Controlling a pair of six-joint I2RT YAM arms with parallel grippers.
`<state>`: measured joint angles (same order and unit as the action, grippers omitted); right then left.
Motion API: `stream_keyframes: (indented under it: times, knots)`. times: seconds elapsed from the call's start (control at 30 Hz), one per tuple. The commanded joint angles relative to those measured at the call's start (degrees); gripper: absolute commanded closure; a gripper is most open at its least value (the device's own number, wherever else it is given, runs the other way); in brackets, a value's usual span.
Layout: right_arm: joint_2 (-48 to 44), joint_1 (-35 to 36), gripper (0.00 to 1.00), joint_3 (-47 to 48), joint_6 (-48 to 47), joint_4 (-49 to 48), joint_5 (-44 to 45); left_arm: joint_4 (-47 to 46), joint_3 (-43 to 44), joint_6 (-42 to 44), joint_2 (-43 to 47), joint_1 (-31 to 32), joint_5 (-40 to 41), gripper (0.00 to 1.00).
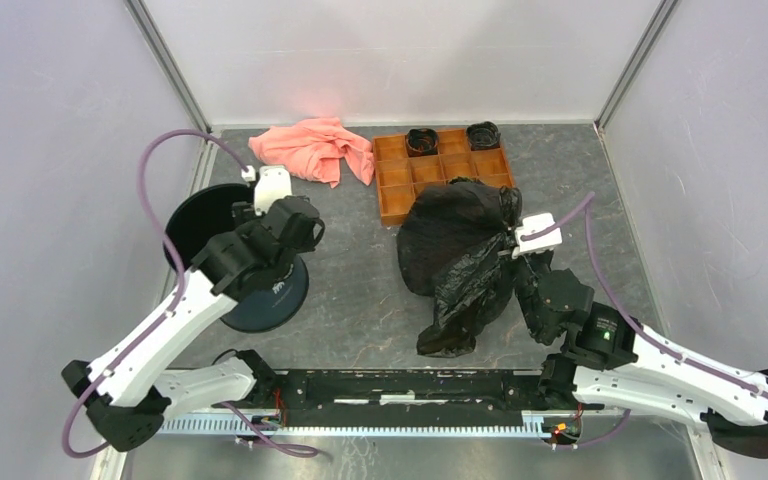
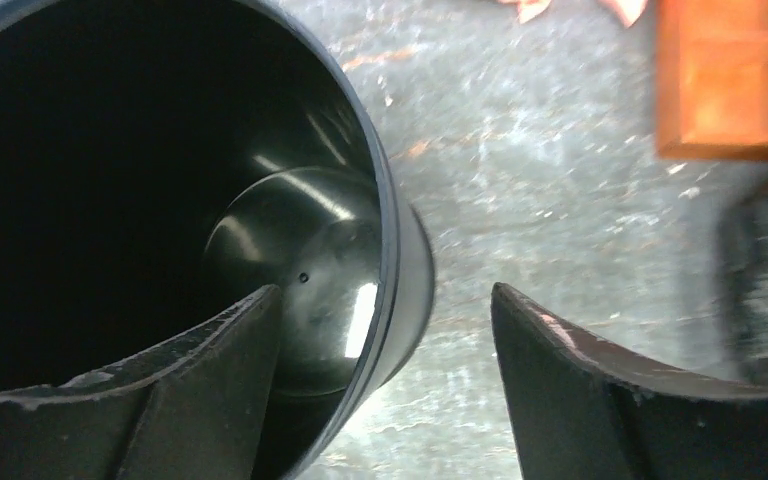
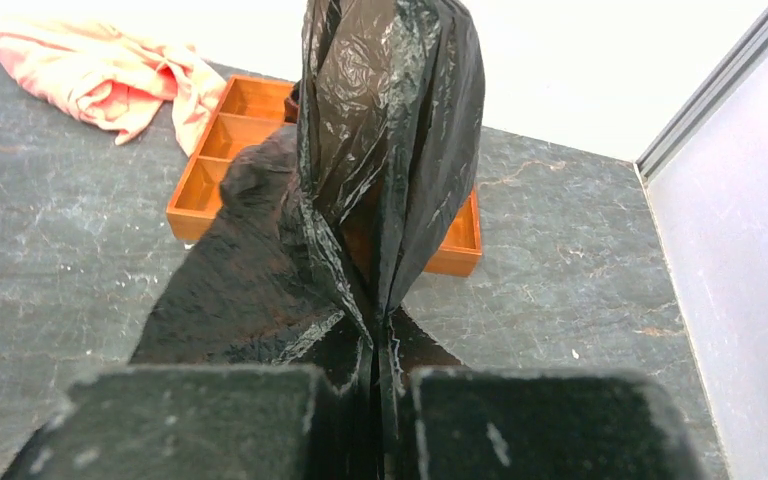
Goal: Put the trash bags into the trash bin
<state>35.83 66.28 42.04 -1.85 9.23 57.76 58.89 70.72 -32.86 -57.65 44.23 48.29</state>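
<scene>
The trash bin (image 1: 260, 290) stands upright at the left, its side with the white logo toward me. In the left wrist view I look into its dark inside (image 2: 300, 230). My left gripper (image 1: 250, 225) (image 2: 385, 340) is open and straddles the bin's rim, one finger inside and one outside. A black glossy trash bag (image 1: 455, 250) lies bunched in the middle, partly over the tray's front edge. My right gripper (image 1: 516, 250) (image 3: 375, 375) is shut on a fold of the bag (image 3: 390, 120), which rises from the jaws. The bag also shows blurred in the left wrist view (image 2: 760, 280).
A salmon-pink cloth (image 1: 315, 148) (image 3: 100, 70) lies at the back. An orange compartment tray (image 1: 400, 190) (image 3: 215, 150) (image 2: 730, 80) stands to its right, with two black rolls (image 1: 422, 140) in its back compartments. White walls enclose the table on three sides.
</scene>
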Motion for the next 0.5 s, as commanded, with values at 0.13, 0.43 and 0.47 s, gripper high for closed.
stream_keyframes:
  times: [0.13, 0.43, 0.47]
  knots:
    - [0.88, 0.17, 0.99, 6.21, -0.18, 0.16, -3.63, -9.01, -5.97, 5.3, 2.23, -1.95, -12.81, 0.46]
    - [3.26, 0.19, 0.99, 10.55, -7.41, -3.04, -5.89, -10.65, -1.87, 10.63, -4.34, -1.44, -33.0, 0.98]
    - [3.57, 0.16, 0.99, 11.0, -7.62, -2.6, -5.66, -11.92, -1.47, 10.7, -4.29, -0.79, -36.12, 0.98]
